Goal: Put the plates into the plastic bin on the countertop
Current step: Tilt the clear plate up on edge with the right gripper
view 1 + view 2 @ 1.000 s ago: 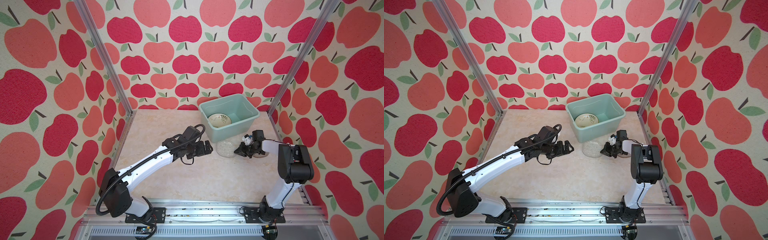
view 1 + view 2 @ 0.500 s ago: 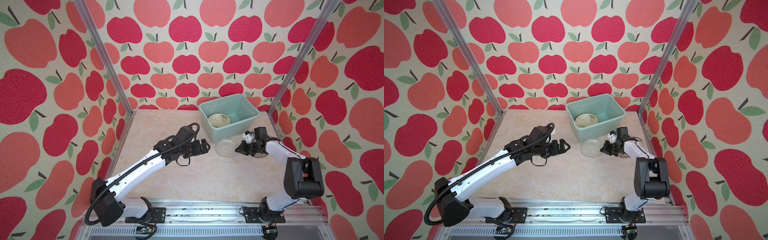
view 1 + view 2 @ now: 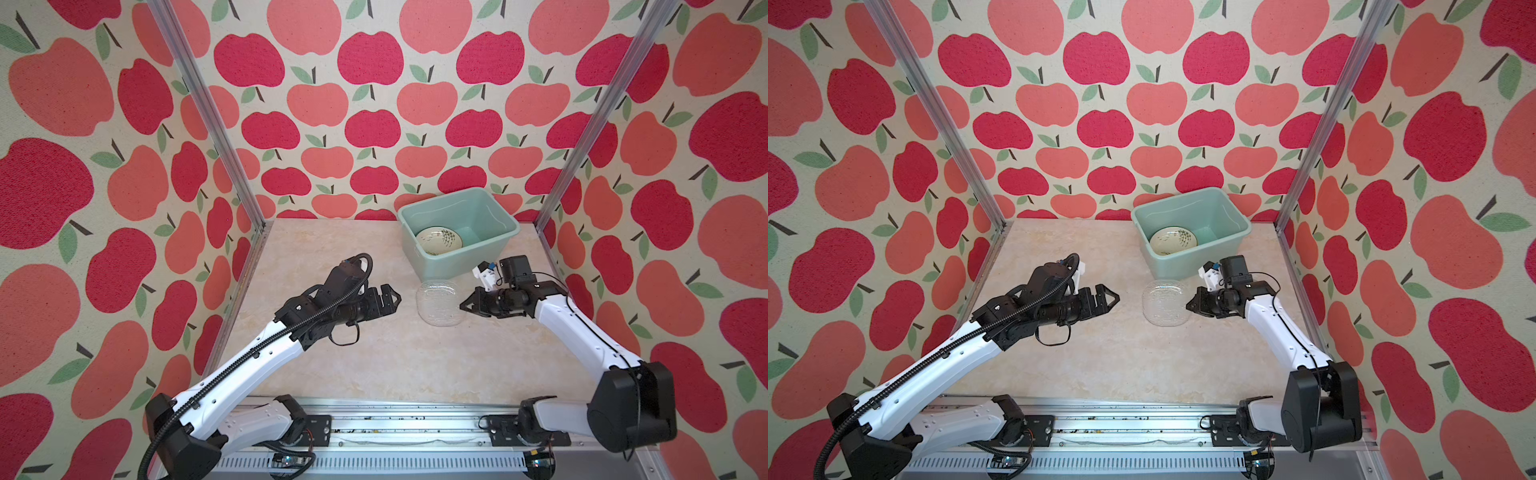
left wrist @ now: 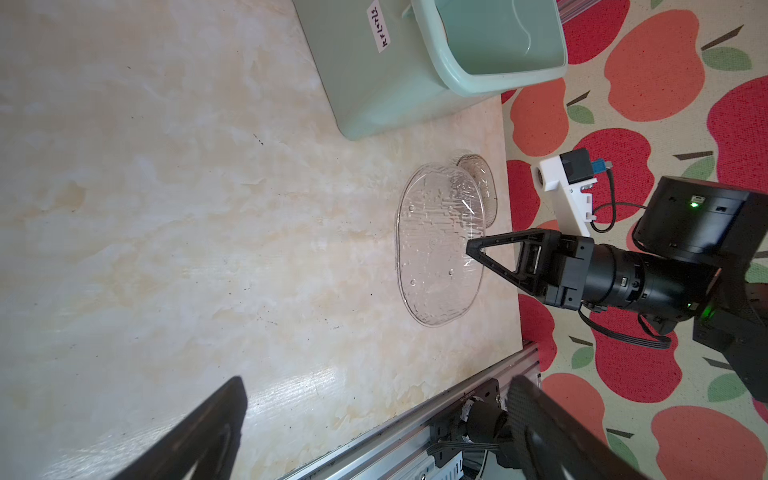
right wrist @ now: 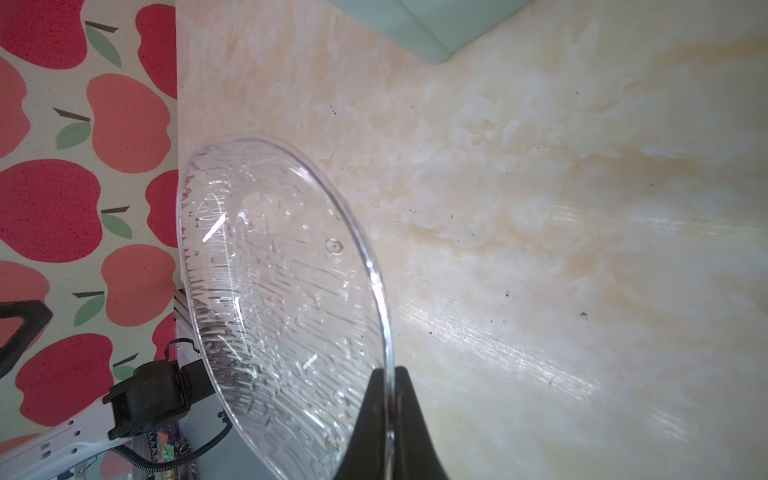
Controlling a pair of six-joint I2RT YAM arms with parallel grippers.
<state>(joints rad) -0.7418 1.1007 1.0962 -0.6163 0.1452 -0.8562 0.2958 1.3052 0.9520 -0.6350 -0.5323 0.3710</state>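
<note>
**Item 1. Apple-print wall** (image 3: 124,187): enclosed the bench (image 3: 353,361) at left, back and right. An aluminium rail (image 3: 374,424) ran along the front edge.

**Item 2. Left claw** (image 3: 392,298) (image 3: 1111,300): hung above the middle of the bench with its jaws spread wide and nothing between them. It pointed toward the clear plate and stood apart from it, with only bare bench between the two.

**Item 3. Clear glass plate** (image 3: 440,302) (image 3: 1165,302) (image 4: 436,249) (image 5: 282,299): textured and see-through, it sat low over the bench just in front of the bin. It was tilted in the right wrist view. Whether its far edge touched the bench could not be told.

**Item 4. Plastic bin** (image 3: 449,266) (image 3: 1183,266) (image 4: 374,83): pale mint, it stood at the back right of the bench. Its front wall rose close behind the clear plate, and a white handwritten label (image 4: 379,27) was stuck to one side. A cream plate with a plant drawing (image 3: 439,242) (image 3: 1173,242) lay flat inside, toward the left end.

**Item 5. Right claw** (image 3: 462,306) (image 3: 1187,306) (image 4: 468,249): its jaws were pressed together, pinching the right-hand rim of the clear plate. The rim ran between its dark fingers (image 5: 409,424).

**Item 6. Smaller glass dish** (image 4: 484,187): sat on the bench just beyond the clear plate, near the right wall. It showed in the left wrist view only, because the right arm covered that spot in both top views.
</note>
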